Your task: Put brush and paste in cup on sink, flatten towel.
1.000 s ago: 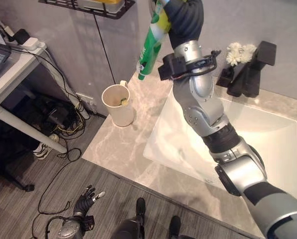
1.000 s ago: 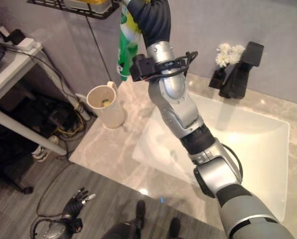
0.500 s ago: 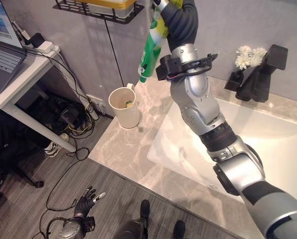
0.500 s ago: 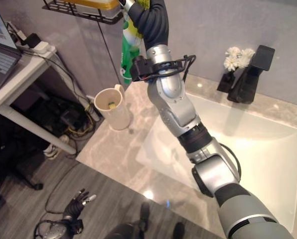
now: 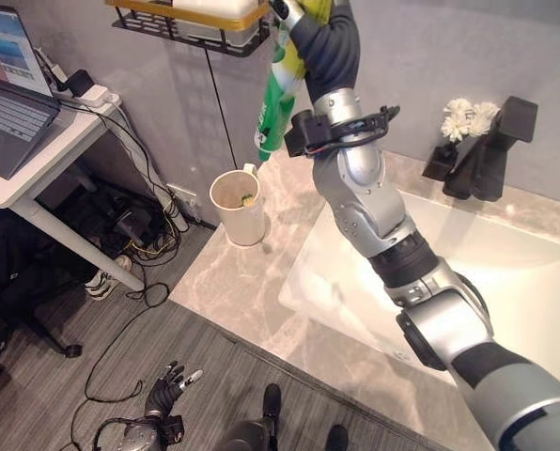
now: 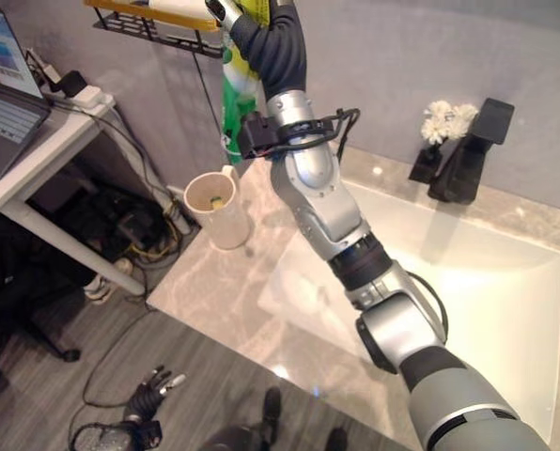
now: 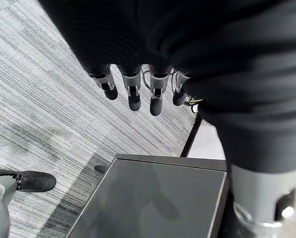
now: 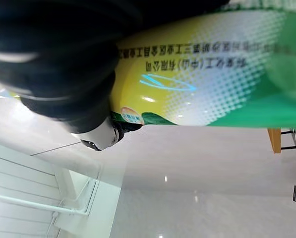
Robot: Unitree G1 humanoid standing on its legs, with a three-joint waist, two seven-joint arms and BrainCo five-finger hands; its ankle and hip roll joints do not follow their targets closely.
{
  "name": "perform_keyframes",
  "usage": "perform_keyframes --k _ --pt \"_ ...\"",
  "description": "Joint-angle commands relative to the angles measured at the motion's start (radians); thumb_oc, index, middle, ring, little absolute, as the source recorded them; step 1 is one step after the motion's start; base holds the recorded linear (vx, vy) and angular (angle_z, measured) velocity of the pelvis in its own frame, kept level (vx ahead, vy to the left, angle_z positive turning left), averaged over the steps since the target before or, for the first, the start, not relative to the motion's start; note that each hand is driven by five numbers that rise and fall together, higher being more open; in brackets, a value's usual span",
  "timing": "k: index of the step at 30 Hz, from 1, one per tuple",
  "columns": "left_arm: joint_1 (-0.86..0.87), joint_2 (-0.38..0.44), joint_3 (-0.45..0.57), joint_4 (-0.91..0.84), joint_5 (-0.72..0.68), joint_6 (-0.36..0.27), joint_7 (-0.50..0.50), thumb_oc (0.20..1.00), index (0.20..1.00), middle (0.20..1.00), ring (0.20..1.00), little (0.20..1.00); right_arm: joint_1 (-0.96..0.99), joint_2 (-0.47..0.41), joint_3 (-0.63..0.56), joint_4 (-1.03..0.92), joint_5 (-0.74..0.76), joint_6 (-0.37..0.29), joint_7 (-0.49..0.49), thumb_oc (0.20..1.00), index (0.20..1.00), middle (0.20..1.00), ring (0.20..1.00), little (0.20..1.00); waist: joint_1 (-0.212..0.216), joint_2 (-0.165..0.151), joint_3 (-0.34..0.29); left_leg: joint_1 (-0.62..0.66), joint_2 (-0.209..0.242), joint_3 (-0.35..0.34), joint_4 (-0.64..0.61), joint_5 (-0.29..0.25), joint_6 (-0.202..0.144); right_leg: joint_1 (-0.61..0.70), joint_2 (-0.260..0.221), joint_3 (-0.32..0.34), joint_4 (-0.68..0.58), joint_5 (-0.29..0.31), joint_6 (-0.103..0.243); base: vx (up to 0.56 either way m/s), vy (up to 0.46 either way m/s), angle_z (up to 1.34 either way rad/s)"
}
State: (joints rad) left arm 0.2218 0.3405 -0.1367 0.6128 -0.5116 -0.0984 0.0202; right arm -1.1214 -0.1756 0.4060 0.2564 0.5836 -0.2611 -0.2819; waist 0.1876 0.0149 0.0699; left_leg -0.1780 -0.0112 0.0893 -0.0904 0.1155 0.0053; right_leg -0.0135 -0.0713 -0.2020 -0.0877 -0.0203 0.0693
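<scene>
**Paste nearing cup, not yet in**

Right hand (image 5: 310, 23) up high near the wall shelf (image 5: 191, 17), curled round the green-and-yellow paste tube (image 5: 274, 103); right wrist view confirms dark-tipped fingers wrapped on the tube. Tube hanging nearly upright, lower end just above the rim of the cream cup (image 5: 239, 206).

Versus a second ago: whole picture shifted, so camera moved; discounting that, tube end sat about as high and slightly further to the sink side of the cup, now a little closer to the rim. Reads as the sideways lining-up phase of the drop-in.

Cup standing on the counter (image 5: 225, 282) left of the sink (image 5: 505, 272), something small and yellowish already inside; cannot tell whether that is the brush. No towel spotted.

Left hand (image 5: 167, 391) low over the floor, fingers straight and spread, holding nothing, idle.

Judgement: paste step roughly at final alignment. Needs tube end centred over the mouth before release; off-centre risks tipping the cup or the tube falling off the counter edge. Towel flattening not yet done.
</scene>
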Motion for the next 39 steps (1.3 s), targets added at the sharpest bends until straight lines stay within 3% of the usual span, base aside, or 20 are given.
perform_keyframes --k 1,22,39 --pt "-0.029 0.035 -0.027 0.023 -0.014 -0.031 0.011 1.000 1.000 1.000 1.000 1.000 -0.113 0.002 -0.025 0.005 -0.003 -0.048 0.011 0.200 0.200 0.200 0.200 0.200 0.029 -0.058 -0.010 0.024 -0.016 0.022 0.003 -0.017 -0.022 0.080 -0.074 0.025 0.000 0.081 0.047 0.00 0.000 0.00" --pt "-0.040 0.030 -0.030 0.046 -0.002 -0.045 0.018 1.000 1.000 1.000 1.000 1.000 -0.094 0.000 -0.031 0.067 -0.031 -0.034 -0.004 0.200 0.200 0.200 0.200 0.200 0.046 -0.059 0.009 -0.006 -0.035 0.022 0.003 -0.021 -0.016 0.066 -0.089 0.020 0.000 0.099 0.058 0.01 0.013 0.04" --pt "-0.056 0.010 -0.025 0.079 -0.001 -0.037 0.028 1.000 1.000 1.000 1.000 1.000 -0.039 0.032 -0.003 0.063 0.020 -0.033 0.028 0.200 0.200 0.200 0.200 0.200 0.016 -0.070 0.022 0.011 -0.027 0.043 0.003 -0.032 -0.015 0.072 -0.084 0.039 0.000 0.106 0.052 0.00 -0.001 -0.02"
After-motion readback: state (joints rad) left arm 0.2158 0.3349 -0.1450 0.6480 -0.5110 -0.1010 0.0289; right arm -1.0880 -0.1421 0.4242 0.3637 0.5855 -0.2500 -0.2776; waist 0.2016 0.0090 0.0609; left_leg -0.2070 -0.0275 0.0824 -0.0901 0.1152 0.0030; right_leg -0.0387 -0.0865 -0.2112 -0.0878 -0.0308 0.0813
